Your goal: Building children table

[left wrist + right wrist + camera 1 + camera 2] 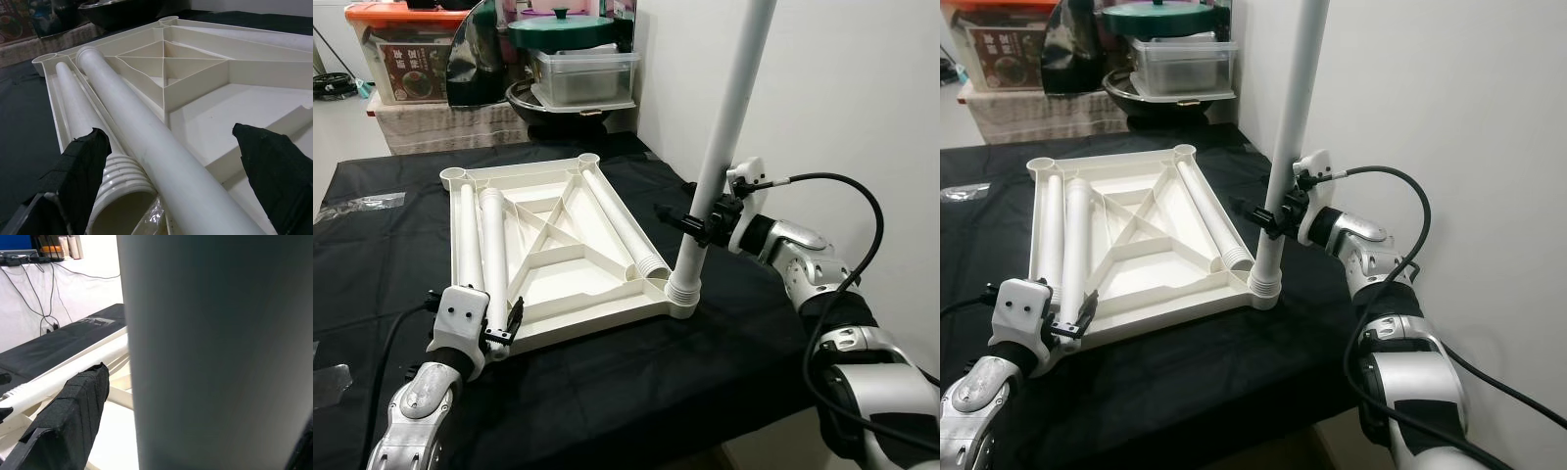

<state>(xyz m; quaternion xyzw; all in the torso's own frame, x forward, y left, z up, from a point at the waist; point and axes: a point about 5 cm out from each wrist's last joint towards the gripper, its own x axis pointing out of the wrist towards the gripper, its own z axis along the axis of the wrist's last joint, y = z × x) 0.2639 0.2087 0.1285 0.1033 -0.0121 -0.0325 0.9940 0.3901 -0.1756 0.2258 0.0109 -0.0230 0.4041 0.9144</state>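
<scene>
Your right gripper (pixel 697 224) is open around the upright leg (pixel 729 117), seated in the tabletop (pixel 558 245) near-right corner socket. Left gripper (pixel 499 333) is open, straddling the next leg (pixel 493 255), lying lengthwise straight ahead.

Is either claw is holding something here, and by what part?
Neither: the right claw is open around the upright table leg low on its shaft, above the threaded end. The left claw is open around a lying leg.

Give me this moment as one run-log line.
right gripper: open around upright leg in tabletop corner socket | left gripper: open around lying leg | two more legs lying in tabletop
</scene>
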